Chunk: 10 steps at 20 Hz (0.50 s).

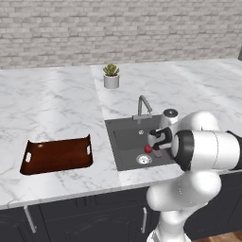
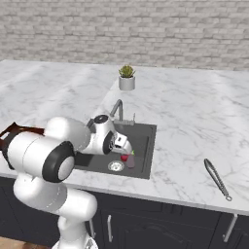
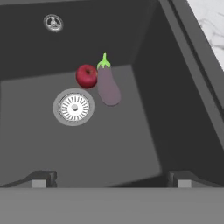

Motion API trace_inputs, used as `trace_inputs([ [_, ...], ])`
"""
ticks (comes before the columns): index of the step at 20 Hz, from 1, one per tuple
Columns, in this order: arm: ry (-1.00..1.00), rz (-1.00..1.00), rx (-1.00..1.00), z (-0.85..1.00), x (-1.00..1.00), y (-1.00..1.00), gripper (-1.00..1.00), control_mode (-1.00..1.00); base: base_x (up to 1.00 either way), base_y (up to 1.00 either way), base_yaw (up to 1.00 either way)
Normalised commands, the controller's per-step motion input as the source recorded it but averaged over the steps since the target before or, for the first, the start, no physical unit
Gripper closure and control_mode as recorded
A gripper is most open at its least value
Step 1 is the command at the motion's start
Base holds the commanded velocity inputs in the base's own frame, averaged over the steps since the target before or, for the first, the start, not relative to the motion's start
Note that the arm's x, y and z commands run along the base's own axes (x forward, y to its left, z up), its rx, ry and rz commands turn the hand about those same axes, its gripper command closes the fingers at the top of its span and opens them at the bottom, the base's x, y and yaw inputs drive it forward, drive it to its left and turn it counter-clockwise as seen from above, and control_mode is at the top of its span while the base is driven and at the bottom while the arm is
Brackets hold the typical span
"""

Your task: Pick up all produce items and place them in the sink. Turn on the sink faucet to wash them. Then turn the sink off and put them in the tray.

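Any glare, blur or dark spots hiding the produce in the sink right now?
Hand view: sharp, evenly lit, no glare; apple and eggplant stand out against the dark sink. Both base views: soft and low-detail, the arm partly covering the produce.

Even flat light, soft shadows (rendered look), slight blur

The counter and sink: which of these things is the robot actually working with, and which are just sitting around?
Part of the job: red fruit, purple vegetable, sink, faucet, tray.
Just lying about: potted succulent, metal tongs.
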Motion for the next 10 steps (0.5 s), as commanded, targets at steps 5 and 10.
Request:
trace_inputs([
  [5, 0.0, 0.0, 0.0, -0.23, 0.27, -0.05, -1.0, -1.0, 0.0, 0.0, 0.0],
  [10, 0.0, 0.0, 0.0, -0.24, 0.25, -0.05, -1.0, -1.0, 0.0, 0.0, 0.0],
])
